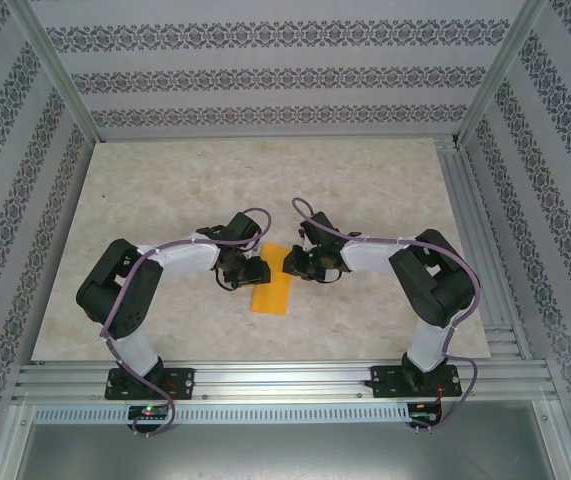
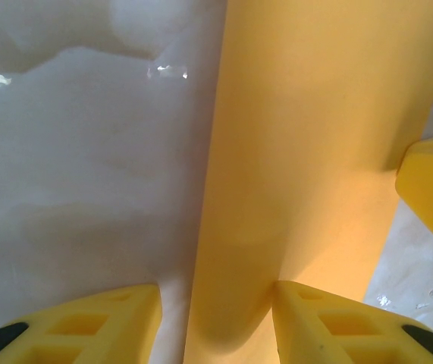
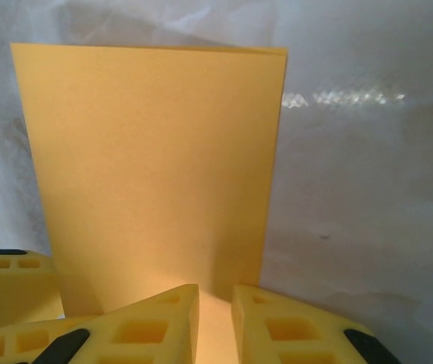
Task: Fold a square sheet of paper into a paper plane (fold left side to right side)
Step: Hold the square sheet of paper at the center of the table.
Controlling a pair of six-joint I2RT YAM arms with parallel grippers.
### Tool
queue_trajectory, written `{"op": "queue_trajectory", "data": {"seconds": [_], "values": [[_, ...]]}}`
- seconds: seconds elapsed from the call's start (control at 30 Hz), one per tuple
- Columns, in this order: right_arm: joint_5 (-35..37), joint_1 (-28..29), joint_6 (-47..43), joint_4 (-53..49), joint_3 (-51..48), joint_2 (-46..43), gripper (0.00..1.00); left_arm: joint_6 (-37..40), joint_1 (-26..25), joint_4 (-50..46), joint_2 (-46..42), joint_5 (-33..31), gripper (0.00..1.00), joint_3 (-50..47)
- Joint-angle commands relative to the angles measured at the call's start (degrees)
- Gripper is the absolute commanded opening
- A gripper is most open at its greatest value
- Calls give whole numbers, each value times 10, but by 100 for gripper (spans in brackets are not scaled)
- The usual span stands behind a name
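The square sheet of paper [image 1: 271,293] lies folded in half as an orange-yellow rectangle at the table's middle; a paper plane is out of view. My left gripper [image 1: 255,272] is at its upper left edge. In the left wrist view the gripper [image 2: 216,326] is open, straddling the paper's [image 2: 307,152] left edge, one finger over the table and the other over the paper. My right gripper [image 1: 293,263] is at the upper right. Its jaws [image 3: 214,322] stand open by a narrow gap, low over the paper [image 3: 155,167] near its edge, with nothing between them.
The tabletop [image 1: 165,200] is pale marble-patterned. Aluminium rails [image 1: 285,380] run along the near edge and the right side. Patterned walls [image 1: 265,70] close in the back and both sides. The right gripper's finger [image 2: 432,182] rests on the paper in the left wrist view.
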Motion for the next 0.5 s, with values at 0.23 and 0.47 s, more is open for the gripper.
{"op": "queue_trajectory", "data": {"seconds": [0.23, 0.47], "values": [[41, 9, -22, -50, 2, 31, 20, 15, -12, -8, -41, -27, 52, 15], [40, 9, -22, -50, 5, 37, 20, 13, -9, -51, -100, -50, 53, 31]]}}
